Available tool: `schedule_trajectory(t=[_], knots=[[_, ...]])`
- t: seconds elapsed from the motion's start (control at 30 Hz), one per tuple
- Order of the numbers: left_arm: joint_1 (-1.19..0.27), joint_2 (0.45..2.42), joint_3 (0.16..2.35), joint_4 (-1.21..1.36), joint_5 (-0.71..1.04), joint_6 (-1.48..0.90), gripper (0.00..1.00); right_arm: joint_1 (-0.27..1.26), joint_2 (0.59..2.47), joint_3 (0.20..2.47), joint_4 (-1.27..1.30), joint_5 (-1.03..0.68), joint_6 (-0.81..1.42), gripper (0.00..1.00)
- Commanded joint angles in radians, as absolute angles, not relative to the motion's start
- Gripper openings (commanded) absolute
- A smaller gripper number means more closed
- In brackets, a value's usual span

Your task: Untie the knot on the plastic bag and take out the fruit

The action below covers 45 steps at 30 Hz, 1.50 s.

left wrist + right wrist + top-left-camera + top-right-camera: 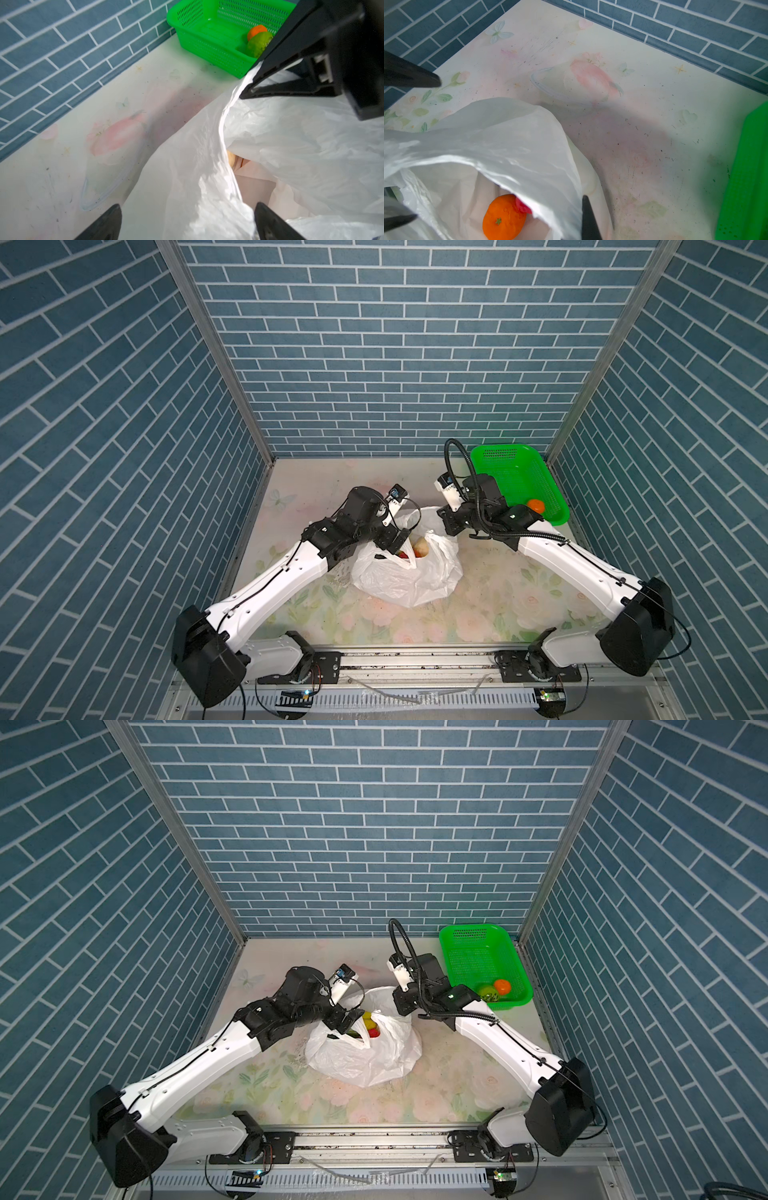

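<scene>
The plastic bag (409,572) sits slumped near the middle of the worktop (519,593). We find no knot on it in any view. Its mouth gapes and a handle loop lies loose across the opening, so we judge the untying done. What is left is the emptying, and most of it seems to lie ahead. The fruit is still inside: in both top views we see pieces through the mouth, among them a pale cream one (422,548), a yellow one (368,1016) and a red one (374,1032). The right wrist view shows an orange (503,216) deep in the bag with a red piece (523,205) touching it. How many more lie under the film we cannot tell. The right gripper (247,93) has its jaws clenched on the far rim of the bag and draws the film up, which holds the mouth open. The left gripper (398,542) hangs at the mouth with its jaws spread wide and grasping nothing. In the left wrist view the bag's edge runs between them, and we cannot tell whether they touch it. Further out, a green basket (496,452) stands in the far right corner, near the bag. It holds a small orange piece (502,986) and a yellow-green speckled ball (488,992) side by side. We cannot say whether those came out of this bag.
</scene>
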State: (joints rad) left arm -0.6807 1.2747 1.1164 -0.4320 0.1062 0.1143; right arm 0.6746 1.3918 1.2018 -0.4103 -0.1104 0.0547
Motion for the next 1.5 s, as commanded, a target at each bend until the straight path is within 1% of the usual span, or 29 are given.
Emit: schedule_trajectory(t=[0.0,0.07,0.13,0.23,0.3,0.4,0.47,0.5,0.77,0.93,1.17,1.2,1.27,1.3,1.33,1.4,1.43,1.47], knots=[[-0.663,1.301,1.126,-0.459,0.159,0.138,0.95,0.673,1.367,1.243,-0.394,-0.120,0.037,0.00],[-0.640,1.300,1.107,-0.435,0.178,0.129,0.81,0.675,1.365,1.244,-0.392,-0.120,0.038,0.00],[-0.608,1.301,1.094,-0.418,0.214,0.118,0.61,0.674,1.364,1.244,-0.391,-0.120,0.039,0.00],[-0.580,1.308,1.087,-0.405,0.249,0.112,0.36,0.673,1.364,1.240,-0.386,-0.121,0.039,0.00],[-0.568,1.314,1.088,-0.401,0.252,0.110,0.23,0.673,1.365,1.237,-0.381,-0.121,0.039,0.00],[-0.546,1.318,1.092,-0.394,0.245,0.094,0.07,0.674,1.373,1.235,-0.370,-0.111,0.033,0.00],[-0.537,1.309,1.090,-0.379,0.227,0.075,0.02,0.672,1.385,1.241,-0.364,-0.094,0.017,0.00],[-0.537,1.300,1.086,-0.370,0.207,0.062,0.00,0.669,1.398,1.248,-0.363,-0.082,0.005,0.00],[-0.567,1.143,0.981,-0.290,0.004,-0.074,0.00,0.574,1.533,1.375,-0.346,-0.069,-0.048,0.00],[-0.674,1.066,0.910,-0.268,-0.137,-0.132,0.00,0.541,1.639,1.521,-0.351,-0.076,-0.083,0.00],[-0.836,1.039,0.845,-0.190,-0.372,-0.201,0.00,0.528,1.763,1.717,-0.385,-0.082,-0.124,0.00],[-0.852,1.043,0.844,-0.187,-0.398,-0.204,0.00,0.528,1.776,1.739,-0.406,-0.081,-0.128,0.00],[-0.860,1.041,0.844,-0.181,-0.411,-0.215,0.00,0.528,1.800,1.777,-0.466,-0.132,-0.135,0.00],[-0.860,1.036,0.845,-0.178,-0.411,-0.223,0.00,0.527,1.804,1.795,-0.508,-0.152,-0.137,0.03],[-0.860,1.031,0.849,-0.178,-0.410,-0.227,0.00,0.527,1.805,1.816,-0.562,-0.175,-0.139,0.18],[-0.862,1.024,0.865,-0.194,-0.410,-0.237,0.00,0.528,1.797,1.859,-0.671,-0.220,-0.140,0.41],[-0.863,1.022,0.877,-0.205,-0.411,-0.242,0.00,0.528,1.787,1.880,-0.732,-0.242,-0.133,0.47],[-0.865,1.022,0.887,-0.216,-0.414,-0.248,0.00,0.528,1.776,1.894,-0.777,-0.265,-0.126,0.51]])
